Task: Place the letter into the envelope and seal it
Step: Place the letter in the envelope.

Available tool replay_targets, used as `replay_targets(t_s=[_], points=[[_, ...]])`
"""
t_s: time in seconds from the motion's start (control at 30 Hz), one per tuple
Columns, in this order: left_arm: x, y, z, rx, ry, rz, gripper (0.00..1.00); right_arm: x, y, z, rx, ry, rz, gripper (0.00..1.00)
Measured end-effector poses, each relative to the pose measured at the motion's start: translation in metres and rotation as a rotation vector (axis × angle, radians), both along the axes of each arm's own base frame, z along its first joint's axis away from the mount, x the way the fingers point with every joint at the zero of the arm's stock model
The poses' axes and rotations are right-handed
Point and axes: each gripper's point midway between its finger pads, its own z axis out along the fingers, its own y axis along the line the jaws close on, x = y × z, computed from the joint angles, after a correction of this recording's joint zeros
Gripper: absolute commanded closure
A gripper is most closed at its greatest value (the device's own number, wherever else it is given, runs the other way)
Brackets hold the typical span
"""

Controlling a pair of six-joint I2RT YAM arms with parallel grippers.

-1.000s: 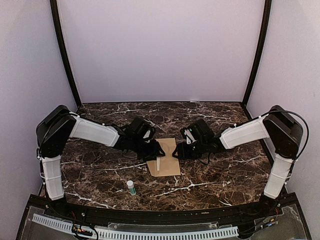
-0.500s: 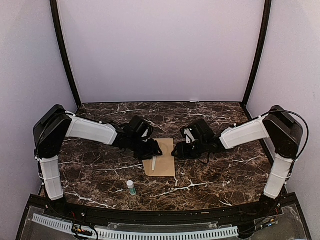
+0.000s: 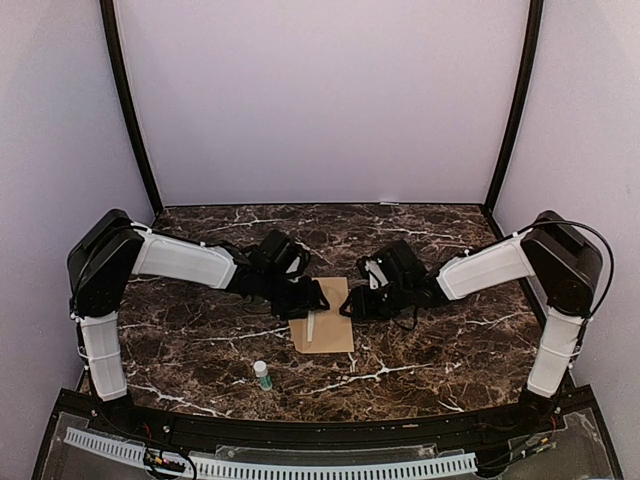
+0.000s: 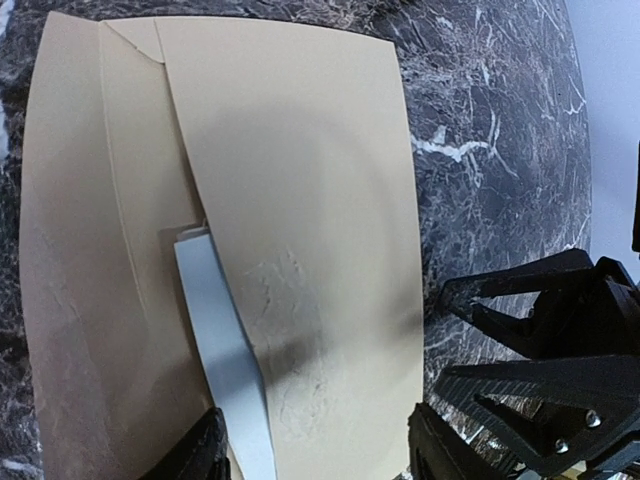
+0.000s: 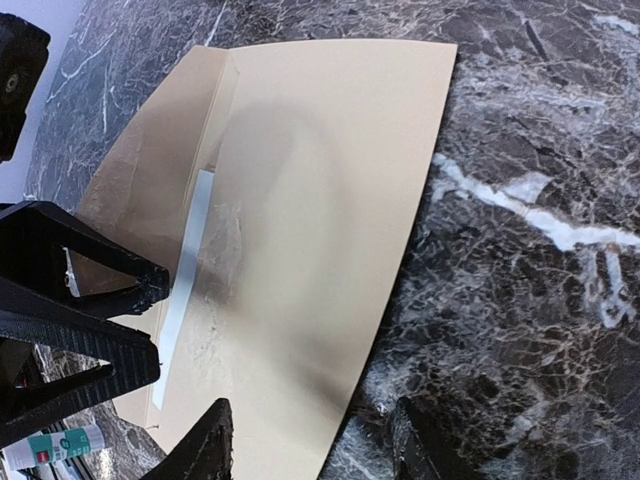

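Between my arms on the counter (image 3: 450, 350), the envelope (image 3: 335, 325) lies flat, its flap still open beside a white strip (image 4: 225, 370); my left fingers (image 4: 195, 460) and right fingers (image 5: 200, 450) hang spread and empty, so I think pressing the flap shut comes next.

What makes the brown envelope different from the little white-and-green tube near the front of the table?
Colour: the envelope is plain tan; the tube is white and green. Shape: the envelope is wide and flat; the tube is small and round. Place: the envelope lies between the left gripper and the right gripper; the tube sits apart, nearer the front edge. Both rest on the marble table.
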Motion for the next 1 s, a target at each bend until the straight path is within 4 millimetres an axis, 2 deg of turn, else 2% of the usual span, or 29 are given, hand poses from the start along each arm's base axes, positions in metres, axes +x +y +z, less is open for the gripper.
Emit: replay_targets(t_s=[0.23,0.4,1.0], points=[[0.001,-0.011,0.005,-0.017,-0.005,-0.017,0.39,-0.006,0.009,-0.002,0.021,0.010,0.022,0.50],[-0.001,-0.012,0.000,-0.014,0.005,-0.023,0.39,-0.007,0.011,-0.002,0.024,0.012,0.022,0.50],[0.007,0.008,-0.007,0.126,-0.042,0.019,0.39,-0.006,0.012,-0.002,0.031,0.008,0.021,0.50]])
